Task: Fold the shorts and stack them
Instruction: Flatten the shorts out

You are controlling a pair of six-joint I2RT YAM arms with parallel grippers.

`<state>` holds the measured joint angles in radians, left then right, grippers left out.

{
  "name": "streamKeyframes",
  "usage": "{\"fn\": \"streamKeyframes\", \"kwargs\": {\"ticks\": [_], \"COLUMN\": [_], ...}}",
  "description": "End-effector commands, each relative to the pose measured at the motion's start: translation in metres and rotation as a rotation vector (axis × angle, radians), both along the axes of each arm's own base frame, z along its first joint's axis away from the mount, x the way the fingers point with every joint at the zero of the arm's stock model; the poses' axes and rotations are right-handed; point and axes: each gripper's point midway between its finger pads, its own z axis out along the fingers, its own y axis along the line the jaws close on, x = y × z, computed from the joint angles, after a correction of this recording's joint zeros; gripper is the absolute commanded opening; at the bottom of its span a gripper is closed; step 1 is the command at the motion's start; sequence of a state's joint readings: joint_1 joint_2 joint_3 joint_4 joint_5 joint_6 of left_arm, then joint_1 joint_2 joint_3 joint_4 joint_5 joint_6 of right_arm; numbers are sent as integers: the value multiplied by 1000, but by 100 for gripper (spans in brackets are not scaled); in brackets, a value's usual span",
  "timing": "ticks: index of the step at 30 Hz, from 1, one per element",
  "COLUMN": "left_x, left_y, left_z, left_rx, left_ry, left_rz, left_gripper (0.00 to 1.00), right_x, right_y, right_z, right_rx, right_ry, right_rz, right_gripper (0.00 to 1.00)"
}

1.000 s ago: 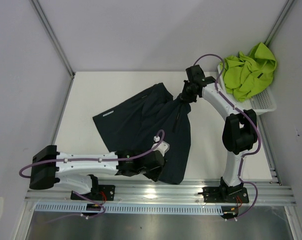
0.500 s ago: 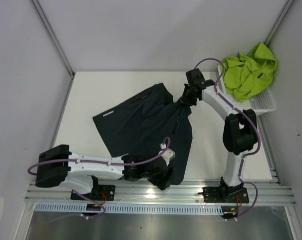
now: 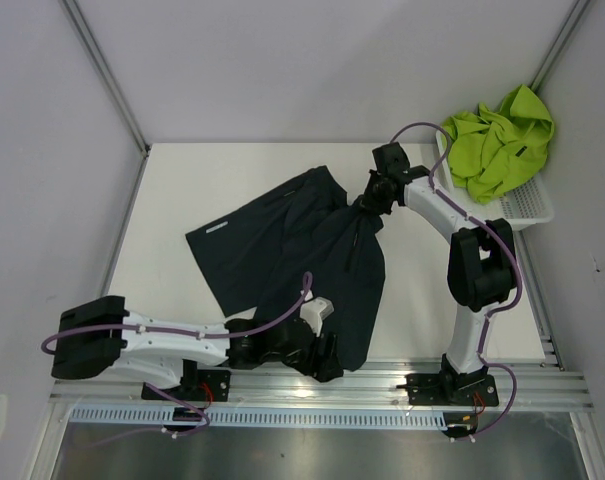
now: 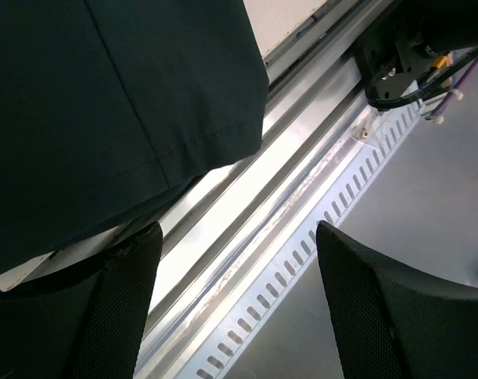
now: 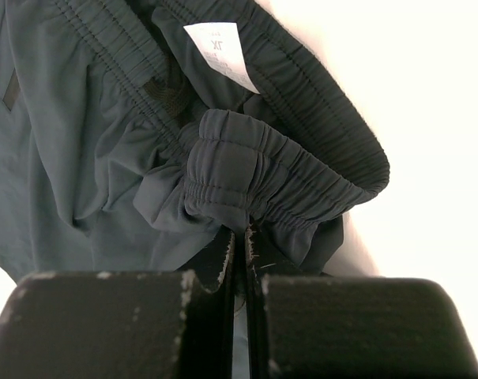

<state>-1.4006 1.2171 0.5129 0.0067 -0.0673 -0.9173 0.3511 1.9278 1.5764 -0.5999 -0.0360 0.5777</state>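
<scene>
Right wrist: navy shorts, ruched waistband

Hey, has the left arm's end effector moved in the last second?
Yes. The left end effector has drawn back over the dark navy fabric shorts toward the silver aluminium rail at the near edge.

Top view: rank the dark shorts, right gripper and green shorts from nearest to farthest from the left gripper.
1. The dark shorts, hem right beside the left gripper at the near edge.
2. The right gripper, mid-table, pinching those shorts.
3. The green shorts, in the basket at the far right.
</scene>
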Motion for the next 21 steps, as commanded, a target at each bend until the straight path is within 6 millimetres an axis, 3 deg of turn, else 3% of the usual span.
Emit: {"fn": "streamKeyframes", "kwargs": {"ticks": [1,10,13,21], "left_x": [6,15,22,25], "left_y": [-20,-15,2,11], "left_z": [11,-2,-11,-11], "left_rx": [-13,170,279,315], "left_ry": [-27,-157,-226,-359], "left_rz": [13,14,13,-135], "left_gripper": [81,81,81,87], "right_x": [6,4,4,5], "right_y": [5,4,5,7], "right_z": [30,29,27,25], "right_rx": [55,49,47,48], "right_ry": [-79,-75,-72,-71], "right_rz": [-12,-4,1,14], "right_gripper": [0,0,0,0]}}
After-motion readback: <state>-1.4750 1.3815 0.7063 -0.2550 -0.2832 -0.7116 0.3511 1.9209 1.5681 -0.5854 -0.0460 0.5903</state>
